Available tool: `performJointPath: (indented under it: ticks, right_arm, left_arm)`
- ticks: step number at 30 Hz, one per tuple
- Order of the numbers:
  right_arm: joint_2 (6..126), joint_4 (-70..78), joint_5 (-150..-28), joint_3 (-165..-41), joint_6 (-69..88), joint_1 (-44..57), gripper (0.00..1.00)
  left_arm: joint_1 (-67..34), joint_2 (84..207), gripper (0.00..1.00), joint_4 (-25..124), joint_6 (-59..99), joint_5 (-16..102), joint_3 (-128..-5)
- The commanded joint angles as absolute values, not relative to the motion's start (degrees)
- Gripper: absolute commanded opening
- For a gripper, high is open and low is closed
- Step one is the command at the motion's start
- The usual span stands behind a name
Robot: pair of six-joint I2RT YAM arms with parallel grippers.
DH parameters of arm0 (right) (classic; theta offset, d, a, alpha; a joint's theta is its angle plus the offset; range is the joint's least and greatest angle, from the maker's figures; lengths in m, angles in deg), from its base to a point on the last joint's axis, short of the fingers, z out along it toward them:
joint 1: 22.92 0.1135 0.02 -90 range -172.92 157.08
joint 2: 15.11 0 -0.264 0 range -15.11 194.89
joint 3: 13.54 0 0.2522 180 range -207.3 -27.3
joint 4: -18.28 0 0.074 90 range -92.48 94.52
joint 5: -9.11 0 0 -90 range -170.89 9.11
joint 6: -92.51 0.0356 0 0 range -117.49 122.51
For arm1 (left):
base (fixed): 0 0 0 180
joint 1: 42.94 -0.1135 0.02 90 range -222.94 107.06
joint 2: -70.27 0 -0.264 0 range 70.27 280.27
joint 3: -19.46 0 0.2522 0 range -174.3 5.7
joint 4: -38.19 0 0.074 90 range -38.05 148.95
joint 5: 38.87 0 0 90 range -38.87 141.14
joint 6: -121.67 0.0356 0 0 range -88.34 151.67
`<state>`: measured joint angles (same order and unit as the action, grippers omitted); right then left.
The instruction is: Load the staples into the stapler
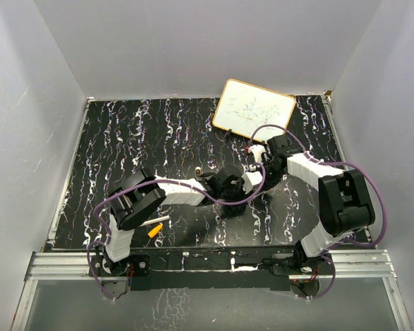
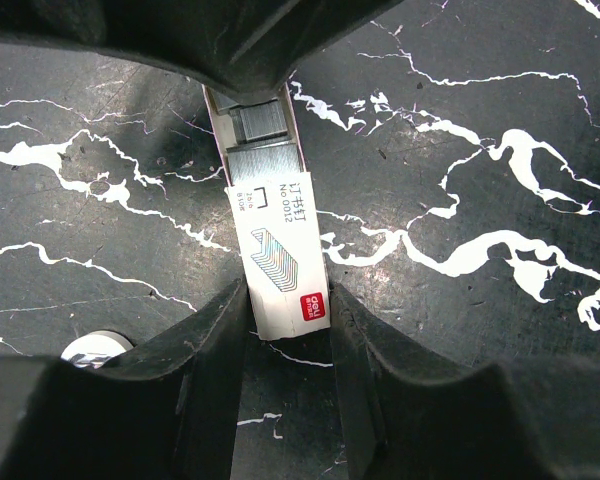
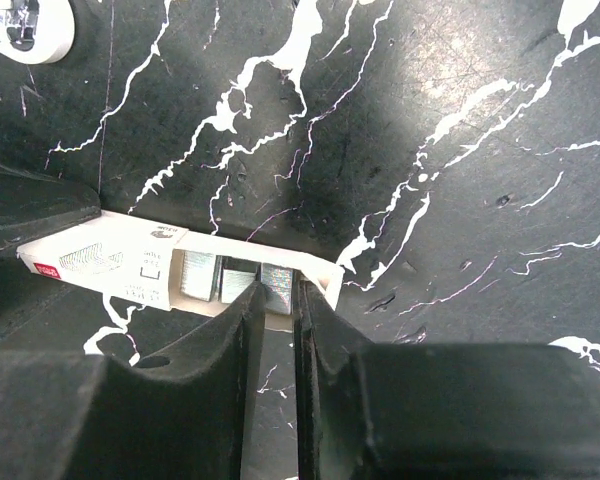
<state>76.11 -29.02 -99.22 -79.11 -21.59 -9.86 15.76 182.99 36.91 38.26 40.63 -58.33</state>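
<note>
Staples lie in the slid-open box, clamped by left jaws; right jaws unclear.

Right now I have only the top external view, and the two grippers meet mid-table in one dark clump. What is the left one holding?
Observer: The left gripper is shut on a small white staple box, with its fingers on the box's two long sides.
Operator: Is the box closed?
Observer: No. Its tray is slid out, and the grey staples lie bare in it.
Operator: And the right one?
Observer: The right gripper has its fingertips narrowly apart around the staples nearest the tray's open end. I cannot tell whether it actually grips them.
</note>
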Motion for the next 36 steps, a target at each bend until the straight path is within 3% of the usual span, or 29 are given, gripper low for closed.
performJointPath:
  ticks: [1, 16, 36]
  right_arm:
    - [75.6, -27.1, -98.4, -80.2, -23.2, -9.7, 0.20]
    - [72.8, -25.9, -98.4, -77.1, -24.2, -8.9, 0.29]
    - [72.8, -25.0, -94.8, -76.9, -25.3, -7.0, 0.23]
  left_arm:
    - [15.9, 183.2, 0.35, 41.9, 38.3, 40.9, -58.4]
    - [16.0, 183.3, 0.35, 42.0, 38.4, 40.8, -58.5]
    - [16.0, 183.3, 0.35, 42.1, 38.4, 40.7, -58.5]
